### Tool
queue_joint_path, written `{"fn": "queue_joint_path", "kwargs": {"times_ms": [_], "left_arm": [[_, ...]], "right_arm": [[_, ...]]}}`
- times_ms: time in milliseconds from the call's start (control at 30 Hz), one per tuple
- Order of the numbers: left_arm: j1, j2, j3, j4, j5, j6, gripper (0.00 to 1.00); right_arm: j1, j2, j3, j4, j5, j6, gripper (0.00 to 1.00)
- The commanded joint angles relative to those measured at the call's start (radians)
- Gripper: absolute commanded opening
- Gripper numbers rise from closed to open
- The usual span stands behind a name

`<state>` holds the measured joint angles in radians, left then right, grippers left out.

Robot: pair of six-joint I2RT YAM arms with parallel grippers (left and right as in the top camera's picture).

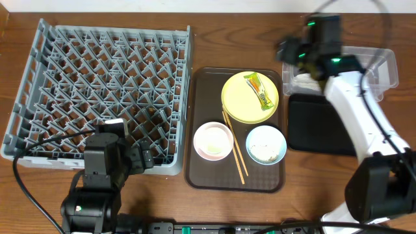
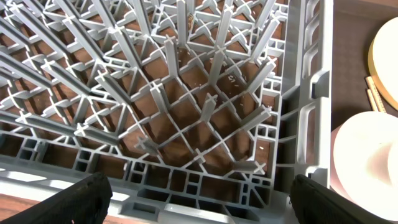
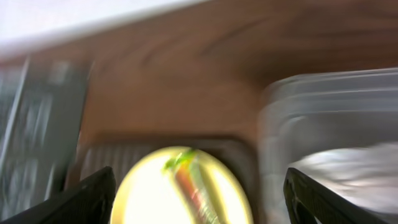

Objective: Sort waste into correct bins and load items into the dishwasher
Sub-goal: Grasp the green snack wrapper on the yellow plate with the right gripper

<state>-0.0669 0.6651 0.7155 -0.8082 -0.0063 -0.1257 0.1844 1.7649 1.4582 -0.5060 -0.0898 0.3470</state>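
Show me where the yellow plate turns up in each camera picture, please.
Overhead: the yellow plate sits right of centre, on the brown tray.
Left wrist: the yellow plate shows only as a rim at the upper right edge.
Right wrist: the yellow plate is blurred, bottom centre.
Shared landmark: the grey dish rack lies to its left in every view.

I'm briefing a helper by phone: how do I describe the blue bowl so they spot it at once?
Find the dark-brown tray right of the grey rack. On its right side, below the yellow plate in the overhead view, sits the blue bowl. Unlike the pink bowl across the chopsticks, it holds white crumbs.
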Motion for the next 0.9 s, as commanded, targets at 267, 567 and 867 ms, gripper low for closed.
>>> {"fn": "queue_joint_path", "kwargs": {"times_ms": [267,567,867], "left_arm": [[0.005,-0.001,0.024,-0.004,-0.002,0.013,0.95],[0.005,-0.001,0.024,-0.014,-0.002,0.013,0.95],[0.005,-0.001,0.024,-0.014,-0.002,0.013,0.95]], "right_arm": [[0.177,0.231,-0.002,-0.074,0.158,-0.229,0.84],[0.177,0.312,-0.002,-0.094,0.161,-0.202,0.24],[0.151,0.164,0.020,-0.081,0.163,-0.159,0.01]]}}
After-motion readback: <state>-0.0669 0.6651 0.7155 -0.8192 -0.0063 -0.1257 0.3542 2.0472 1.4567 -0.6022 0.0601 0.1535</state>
